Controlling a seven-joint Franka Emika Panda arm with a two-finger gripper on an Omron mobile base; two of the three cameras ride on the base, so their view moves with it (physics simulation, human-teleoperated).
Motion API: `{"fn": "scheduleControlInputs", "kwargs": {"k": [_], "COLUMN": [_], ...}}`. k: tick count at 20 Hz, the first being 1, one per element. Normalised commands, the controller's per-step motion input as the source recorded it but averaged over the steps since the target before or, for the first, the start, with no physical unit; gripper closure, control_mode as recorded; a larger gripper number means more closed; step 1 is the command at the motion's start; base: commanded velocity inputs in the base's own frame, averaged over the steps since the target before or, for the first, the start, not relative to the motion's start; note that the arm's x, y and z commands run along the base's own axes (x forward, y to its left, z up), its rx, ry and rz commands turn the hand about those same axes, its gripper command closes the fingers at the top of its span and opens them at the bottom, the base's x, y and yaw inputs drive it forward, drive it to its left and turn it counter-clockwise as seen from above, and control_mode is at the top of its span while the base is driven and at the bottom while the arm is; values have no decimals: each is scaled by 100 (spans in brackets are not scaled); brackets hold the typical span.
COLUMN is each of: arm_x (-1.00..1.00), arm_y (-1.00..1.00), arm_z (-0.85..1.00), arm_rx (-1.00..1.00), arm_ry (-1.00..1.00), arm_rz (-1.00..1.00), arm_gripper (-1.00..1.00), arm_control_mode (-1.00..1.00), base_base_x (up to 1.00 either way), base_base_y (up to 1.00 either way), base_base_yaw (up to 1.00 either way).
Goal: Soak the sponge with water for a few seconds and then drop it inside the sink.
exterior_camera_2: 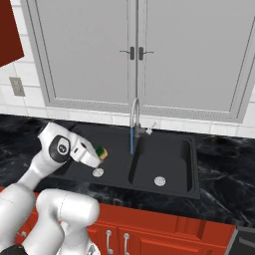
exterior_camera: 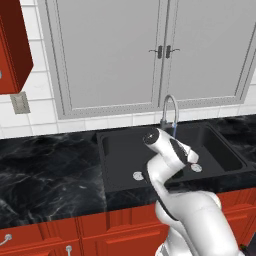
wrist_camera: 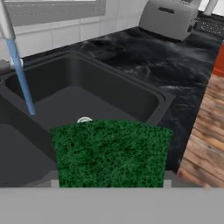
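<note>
Two basins made up the black sink [exterior_camera_2: 191,164], and above its left basin the gripper [exterior_camera_2: 99,155] was clamped on the sponge [exterior_camera_2: 101,152], green scrub side filling the hand view. Water [exterior_camera_2: 132,141] ran from the faucet [exterior_camera_2: 134,112] just beside it, not touching. Black marbled counter [exterior_camera_2: 224,174] surrounded the sink.

Kitchen, sink [exterior_camera_2: 191,164] (black), toaster [wrist_camera: 168,18], cabinets [exterior_camera: 160,50]

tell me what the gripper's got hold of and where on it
The gripper is shut on the sponge, above the sink. Where the fingertips grip it cannot be told.
</note>
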Motion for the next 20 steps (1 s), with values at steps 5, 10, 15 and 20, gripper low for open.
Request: {"fn": "scheduleControlInputs", "kwargs": {"k": [5,10,15,20], "arm_x": [32,43,35,24], "arm_y": [3,0,0,0], "arm_z": [0,1,26,13], "arm_rx": [-9,-5,0,0], "arm_ry": [-13,-3,1,0], "arm_rz": [-12,-12,-12,-5], "arm_gripper": [100,100,100,100], "arm_control_mode": [-100,-100,-100,-100], "base_base_x": [0,0,0,0], "base_base_y": [0,0,0,0], "base_base_yaw": [0,0,0,0]}}
